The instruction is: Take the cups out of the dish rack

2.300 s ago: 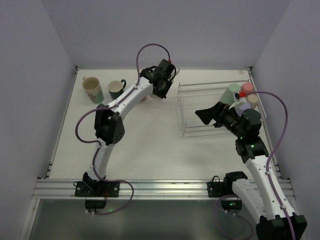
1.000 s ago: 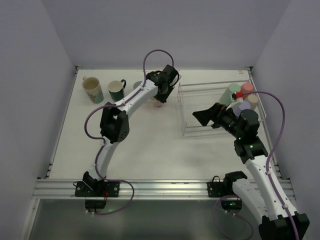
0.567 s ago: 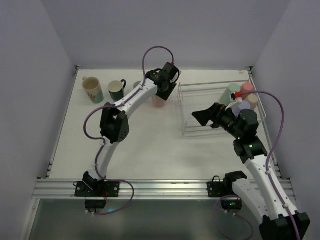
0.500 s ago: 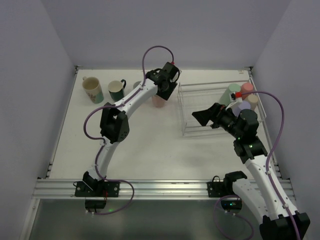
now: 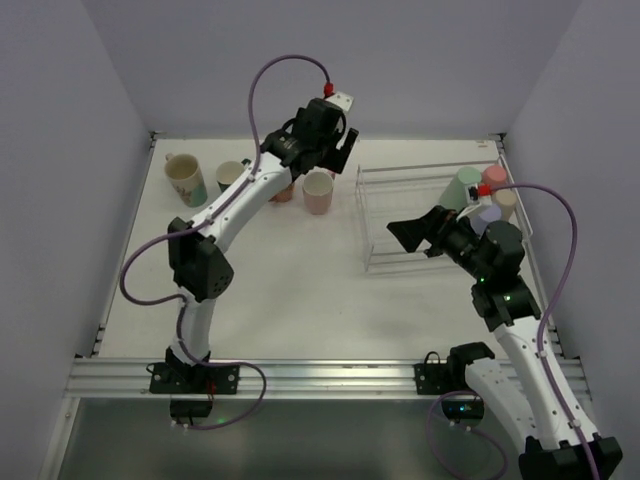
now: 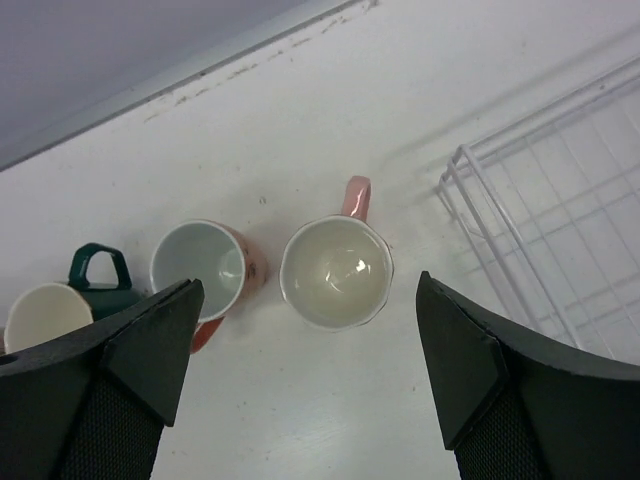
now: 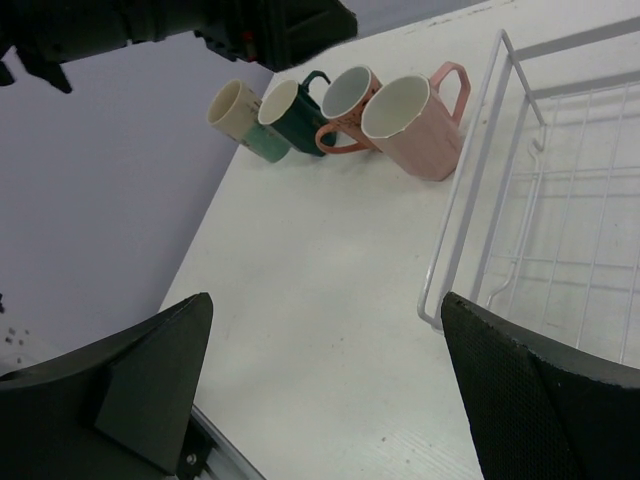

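Four cups are left in the dish rack (image 5: 385, 205), bunched at its right end in the upper right of the overhead view: a mint green tumbler (image 5: 465, 185), a coral red cup (image 5: 493, 178), a lavender cup (image 5: 482, 213) and a beige cup (image 5: 506, 203), packed close together. The rest of the rack is bare wire. Four more stand upright in a row on the bench (image 5: 280, 290) toward the upper left: a cream mug (image 5: 185, 179), a dark green mug (image 5: 231, 176), a salmon mug (image 6: 200, 275) and a pink mug (image 6: 336, 272), the last one near the rack's left end.

My left jaws are released, spread wide and empty, hanging right above the pink mug, whose mouth sits between them in my left wrist view. My left arm (image 5: 240, 195) arches up from the lower left, wrist high and tilted, fingers slanting to the right. My right jaws are likewise spread and empty, hovering over the rack's near left part and facing left, away from the bunch. My right arm (image 5: 500, 300) bends up from the lower right corner.

I judge the pink mug delivered, so the step is to get clear and fetch the next cup. I should rise straight up, so that no finger clips its rim or the salmon mug beside it. Then I should cross above the rack's raised side and take an outer cup first, one finger inside its rim.
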